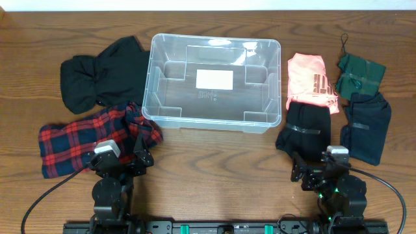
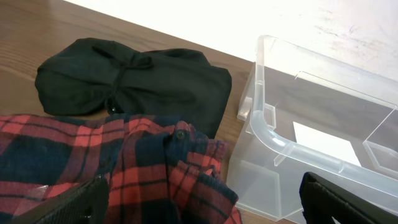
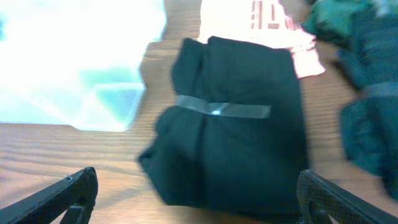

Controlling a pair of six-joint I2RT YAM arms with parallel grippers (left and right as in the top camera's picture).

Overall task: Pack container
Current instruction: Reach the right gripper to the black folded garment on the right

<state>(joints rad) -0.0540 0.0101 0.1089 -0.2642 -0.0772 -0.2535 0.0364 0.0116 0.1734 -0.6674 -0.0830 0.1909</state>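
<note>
The clear plastic container [image 1: 214,81] stands empty at the table's middle back, a white label on its bottom; it also shows in the left wrist view [image 2: 323,130]. A red plaid shirt [image 1: 91,138] lies left of it, seen close in the left wrist view [image 2: 143,168]. My left gripper [image 1: 123,159] is open well above the plaid shirt. A folded black garment with a tape band [image 1: 304,129] lies right of the container, also in the right wrist view [image 3: 236,118]. My right gripper [image 1: 315,170] is open, just in front of it.
A black garment [image 1: 104,75] lies at the back left, also in the left wrist view [image 2: 130,78]. A pink shirt [image 1: 311,81], a dark green bundle [image 1: 359,75] and a dark navy garment [image 1: 365,125] lie at the right.
</note>
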